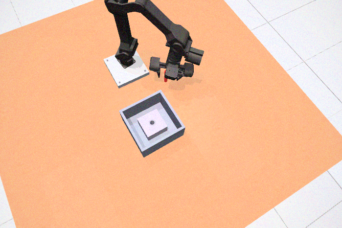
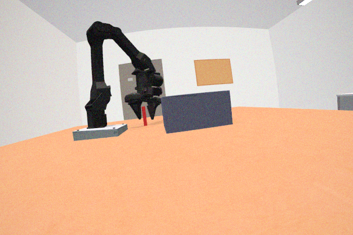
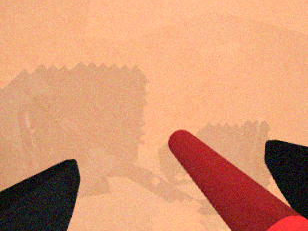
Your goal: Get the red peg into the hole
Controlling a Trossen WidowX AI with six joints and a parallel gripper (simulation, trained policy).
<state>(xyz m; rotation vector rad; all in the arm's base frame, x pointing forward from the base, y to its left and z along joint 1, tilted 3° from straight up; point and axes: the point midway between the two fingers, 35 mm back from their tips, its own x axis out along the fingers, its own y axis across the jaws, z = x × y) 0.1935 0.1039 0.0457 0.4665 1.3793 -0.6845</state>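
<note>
Red peg (image 1: 165, 79) (image 2: 144, 116) (image 3: 220, 184) stands upright towards the table's (image 1: 69, 161) (image 2: 154, 179) (image 3: 200, 64) far edge in my top view—likely light, stiff, slippery; I'd grip its upper shaft. My gripper (image 1: 168, 78) (image 2: 146, 119) (image 3: 172, 161) is wide open, holding nothing. The box (image 1: 163, 139) (image 2: 197, 112) sits nearer mid-table—its walls need lift clearance.

Black all over, with chunky bent parts (image 1: 178, 33) (image 2: 145, 60), fat round bits and two pointy dark fingers (image 2: 153, 110) at the end
</note>
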